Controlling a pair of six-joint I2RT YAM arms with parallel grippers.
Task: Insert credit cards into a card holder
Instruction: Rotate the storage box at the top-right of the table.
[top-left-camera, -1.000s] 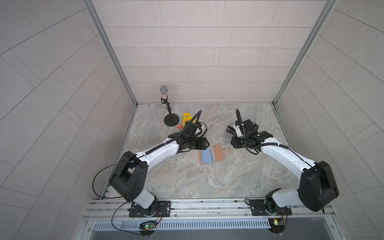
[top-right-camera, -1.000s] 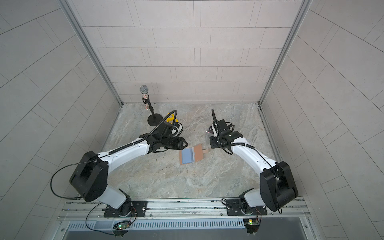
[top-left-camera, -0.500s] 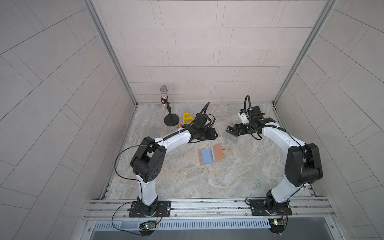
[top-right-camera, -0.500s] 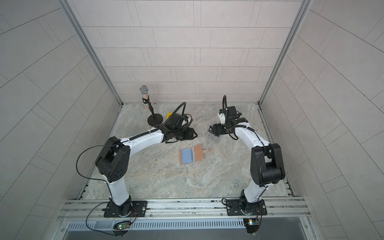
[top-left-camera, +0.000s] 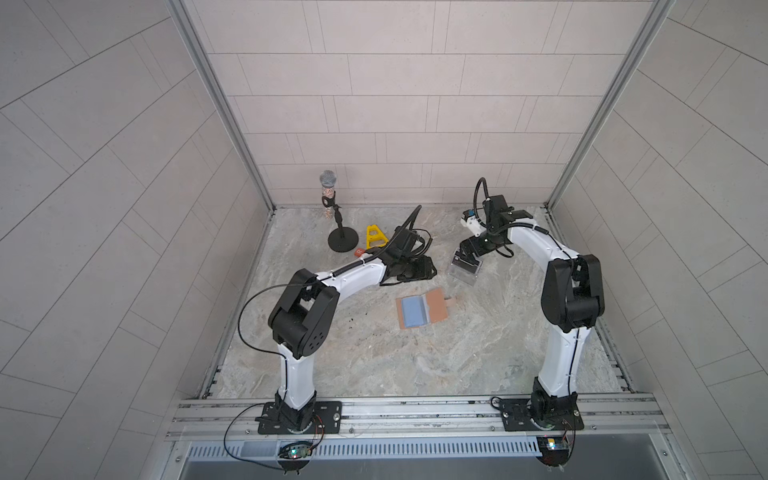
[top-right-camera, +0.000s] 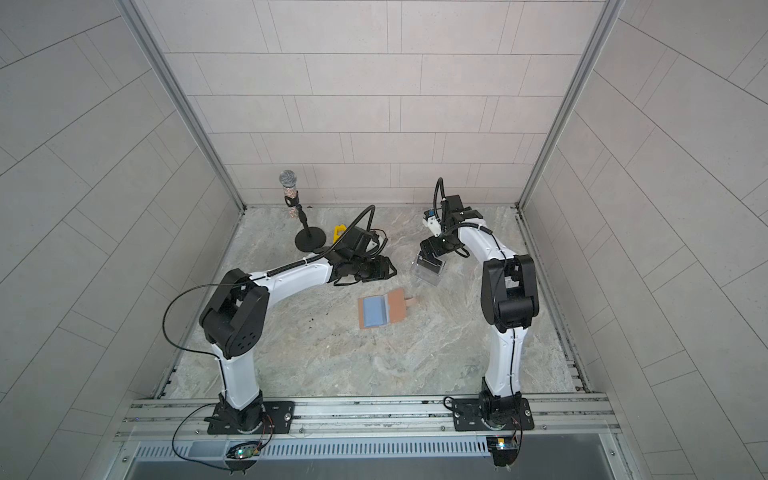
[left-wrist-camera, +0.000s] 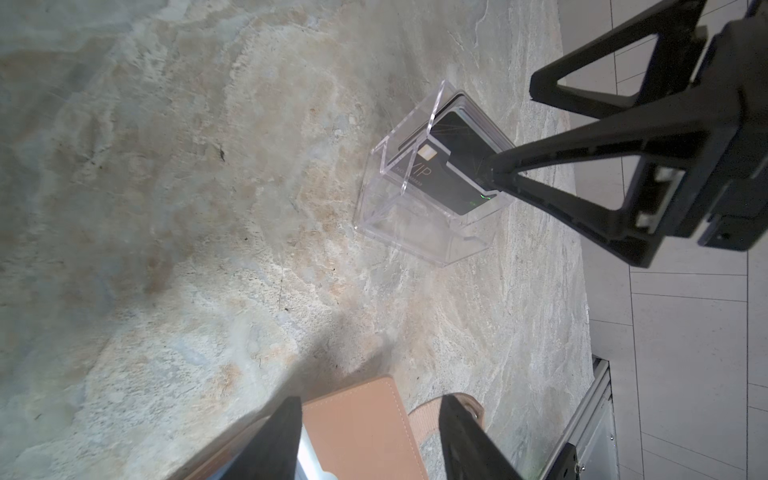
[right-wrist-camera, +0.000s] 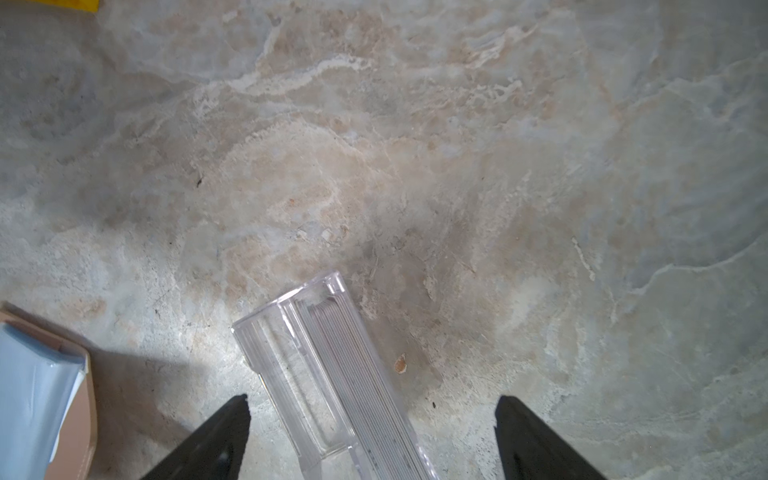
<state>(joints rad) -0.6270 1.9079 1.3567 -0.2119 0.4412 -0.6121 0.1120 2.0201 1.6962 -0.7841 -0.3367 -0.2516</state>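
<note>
Right claw (right-wrist-camera: 372, 405) stands wide open over the clear stand (right-wrist-camera: 299, 374), one finger on each side of it and nothing gripped. From the left wrist, this claw (left-wrist-camera: 513, 131) comes in at a slant. Its lower fingertip (left-wrist-camera: 492, 176) is at the face of the black card (left-wrist-camera: 453, 166), but whether it touches cannot be told. That card, marked VIP, is the front one of a stack of cards (right-wrist-camera: 353, 365) standing on edge inside the stand. The stand (top-left-camera: 463, 272) sits on the tabletop (top-left-camera: 415, 365), right of the middle and toward the far edge.

The left claw (left-wrist-camera: 370, 415) has its fingers parted, less widely, and is empty. In a top view it (top-left-camera: 422, 270) is near the far side of the card holder (top-left-camera: 436, 305) and apart from it.

The card holder lies open and flat near the middle of the tabletop, with its strap tab pointing toward the right edge. Light blue plastic sleeves fill its left half, and the right half shows bare tan. Both top views show this.

Toward the far left corner a microphone (top-left-camera: 328, 183) stands upright on a round black base. A yellow object (top-left-camera: 375, 237) is just beside that base, and a small orange tile (top-left-camera: 359, 252) lies next to it.
</note>
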